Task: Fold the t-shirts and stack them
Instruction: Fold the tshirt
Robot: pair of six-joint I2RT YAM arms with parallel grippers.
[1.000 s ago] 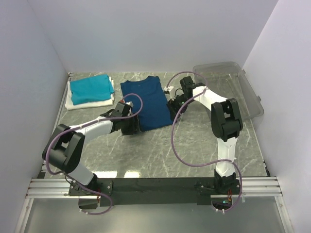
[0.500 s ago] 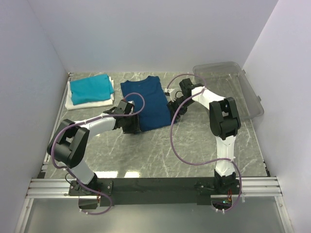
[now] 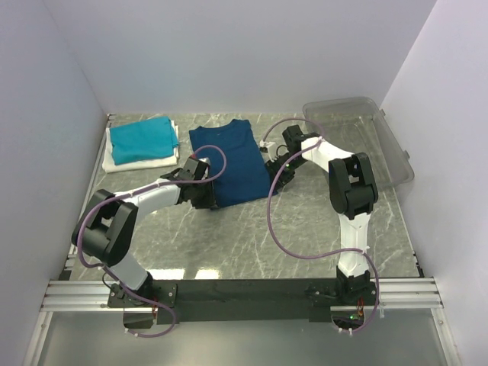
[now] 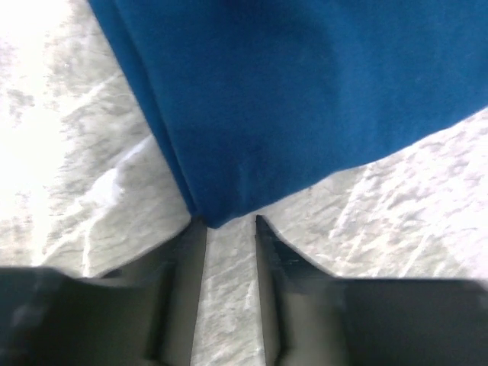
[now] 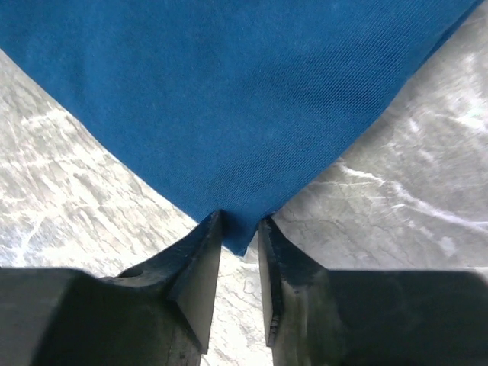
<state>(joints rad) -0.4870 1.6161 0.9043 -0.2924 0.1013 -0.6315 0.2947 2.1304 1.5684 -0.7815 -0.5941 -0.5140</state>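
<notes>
Nearest you, both arms reach across the table to the near hem of the navy shirt, which lies flat just past the middle, sleeves tucked in and collar toward 12 o'clock.

Your left end effector straddles the hem corner at the shirt's 7 o'clock. Its fingers are narrow but still unclenched, with bare table showing between them, and the corner tip sits in the gap without being pinched. Your right end effector straddles the corner at 5 o'clock. There the cloth fills the gap between the fingers, but you cannot tell whether they bite yet.

I judge this to be the grasp before the crosswise fold. Next you need both corners firmly pinched, all layers caught. Then lift them evenly and carry them toward 12 o'clock, so the hem lands square at the collar.

Farther off, at 10 o'clock, the folded teal shirt rests on the white shirt, the stack this one should join. The clear bin leans at 2 o'clock.

Against a second ago, both end effectors have crept in onto their corners. The navy shirt, the stack and the bin lie as they did.
</notes>
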